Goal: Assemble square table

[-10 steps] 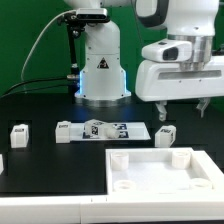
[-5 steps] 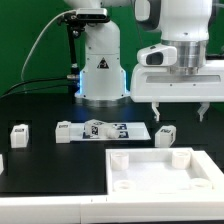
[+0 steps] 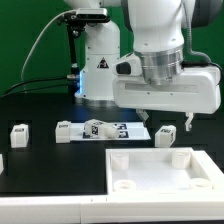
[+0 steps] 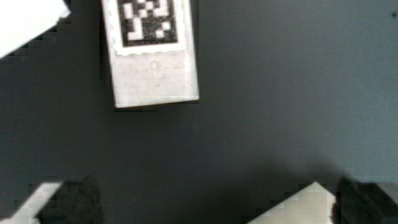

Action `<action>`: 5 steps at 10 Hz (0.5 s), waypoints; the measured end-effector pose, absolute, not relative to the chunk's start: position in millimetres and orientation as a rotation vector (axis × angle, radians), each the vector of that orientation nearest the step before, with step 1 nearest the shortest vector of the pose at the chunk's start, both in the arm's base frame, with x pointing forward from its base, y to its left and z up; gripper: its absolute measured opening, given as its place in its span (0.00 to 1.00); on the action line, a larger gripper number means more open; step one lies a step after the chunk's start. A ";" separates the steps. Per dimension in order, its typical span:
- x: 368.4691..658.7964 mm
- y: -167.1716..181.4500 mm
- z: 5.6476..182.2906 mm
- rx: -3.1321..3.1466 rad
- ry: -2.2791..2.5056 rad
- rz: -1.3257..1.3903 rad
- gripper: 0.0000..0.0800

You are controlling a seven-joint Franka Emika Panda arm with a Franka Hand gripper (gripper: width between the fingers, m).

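Note:
The square table's white panel (image 3: 165,170), with a raised rim and round corner sockets, lies at the front on the exterior view's right. Three white tagged legs lie on the black table: one (image 3: 18,135) on the left, one (image 3: 65,131) by the marker board, one (image 3: 165,133) just behind the panel. My gripper (image 3: 164,121) hangs open and empty above that last leg. In the wrist view a tagged leg (image 4: 151,55) lies ahead of the gripper (image 4: 217,205), well clear of the dark fingertips (image 4: 71,200).
The marker board (image 3: 108,129) lies flat mid-table between the legs. The robot base (image 3: 100,65) stands behind it with cables on the left. Another white piece (image 3: 2,163) shows at the left edge. A white corner (image 4: 338,200) shows beside one fingertip.
The gripper has swung toward the exterior view's left, from the right edge to above the leg behind the panel. The parts on the table have not moved.

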State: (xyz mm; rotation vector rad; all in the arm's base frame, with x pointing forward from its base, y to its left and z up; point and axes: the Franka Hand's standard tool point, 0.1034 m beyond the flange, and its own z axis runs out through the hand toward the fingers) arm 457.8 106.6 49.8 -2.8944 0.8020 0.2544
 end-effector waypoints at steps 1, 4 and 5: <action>457.1 106.3 49.6 -2.897 0.784 0.271 0.81; 454.8 100.9 34.6 -2.923 0.386 0.386 0.81; 458.6 99.0 33.2 -2.894 0.360 0.475 0.81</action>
